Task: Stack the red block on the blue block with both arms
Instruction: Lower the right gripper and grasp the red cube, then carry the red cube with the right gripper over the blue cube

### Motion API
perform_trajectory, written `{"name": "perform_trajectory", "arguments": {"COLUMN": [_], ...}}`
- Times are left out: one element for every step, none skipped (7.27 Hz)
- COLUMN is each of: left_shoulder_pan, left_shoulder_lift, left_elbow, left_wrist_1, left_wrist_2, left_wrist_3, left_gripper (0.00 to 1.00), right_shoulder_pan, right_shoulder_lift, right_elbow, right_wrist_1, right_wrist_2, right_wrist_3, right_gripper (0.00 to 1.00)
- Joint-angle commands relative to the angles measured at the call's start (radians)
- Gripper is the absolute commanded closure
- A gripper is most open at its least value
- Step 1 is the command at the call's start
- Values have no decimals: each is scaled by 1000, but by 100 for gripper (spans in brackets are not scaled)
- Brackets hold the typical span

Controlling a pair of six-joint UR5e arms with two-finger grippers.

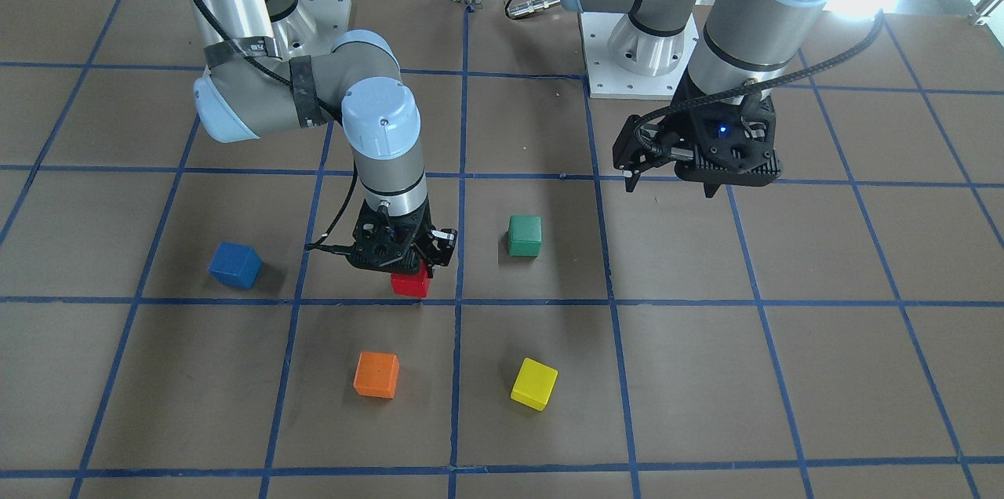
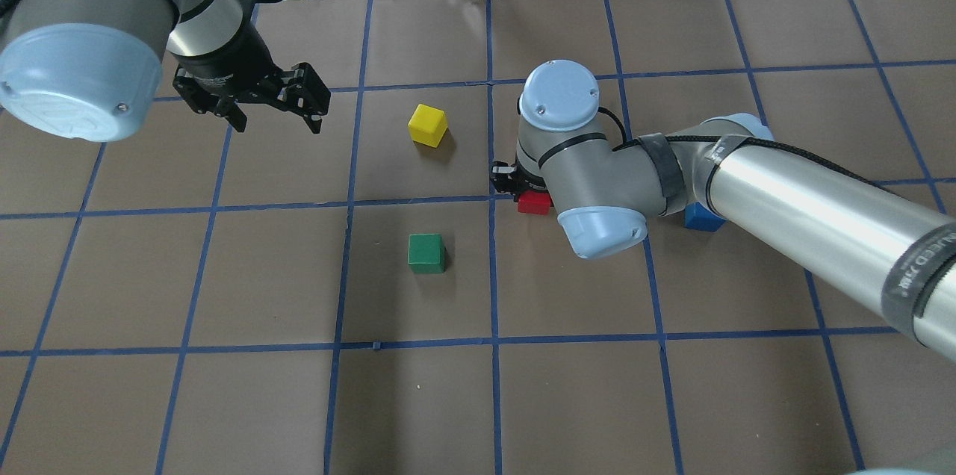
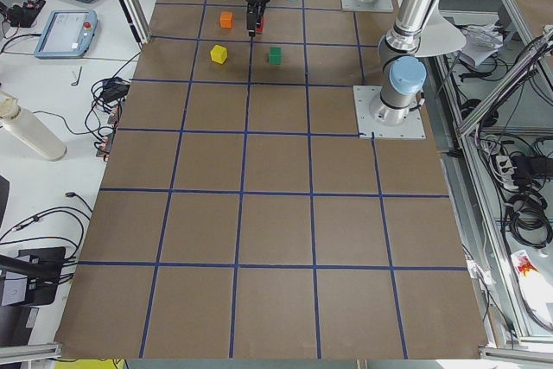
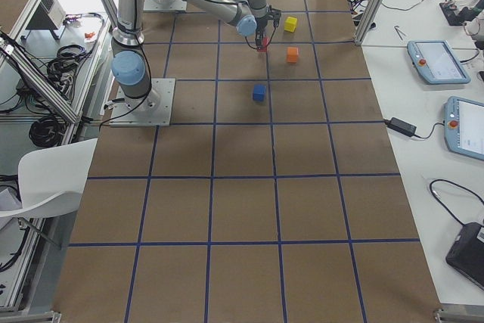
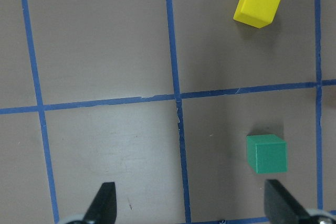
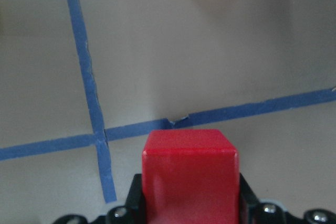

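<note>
The red block (image 1: 410,284) sits between the fingers of my right gripper (image 1: 408,271), which is shut on it low over the table near a grid-line crossing. The right wrist view shows the red block (image 6: 189,174) filling the space between the jaws. In the overhead view the right wrist covers most of that gripper, and only the red block (image 2: 534,202) peeks out. The blue block (image 1: 235,264) rests on the table about one grid cell away; my right forearm partly hides the blue block (image 2: 702,217) overhead. My left gripper (image 1: 671,187) hangs open and empty, well above the table and far from both blocks.
An orange cube (image 1: 376,374), a yellow cube (image 1: 534,384) and a green cube (image 1: 524,236) lie around the red block. The left wrist view looks down on the green cube (image 5: 268,153) and the yellow cube (image 5: 258,3). Both arm bases stand at the table's robot side.
</note>
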Motion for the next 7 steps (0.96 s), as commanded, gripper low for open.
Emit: {"name": "perform_trajectory", "arguments": {"left_shoulder_pan": [0,0,0,0,0,0,0], "left_shoulder_lift": [2,2,-5,3,-5,-5,-8], "left_elbow": [3,3,-4,-3,-4,-3,-1], "left_wrist_1": [0,0,0,-1,0,0,0], "left_wrist_2": [1,1,0,1,1,1,1], "left_wrist_3": [0,0,0,0,0,0,0], "left_gripper": [0,0,0,0,0,0,0], "right_shoulder_pan": [-94,-150,-203,-249,-304,-364,-406], "right_shoulder_lift": [-77,-124,-155,-175,-175,-177,-175], "right_elbow": [9,26,53,67,78,81,106], "right_wrist_1": [112,164,169,170,169,174,164], "right_wrist_2": [-16,-17,-14,-19,-24,-37,-40], "right_wrist_3": [-86,-168,-212,-273,-343,-411,-465], "right_gripper": [89,89,89,89,89,89,89]}}
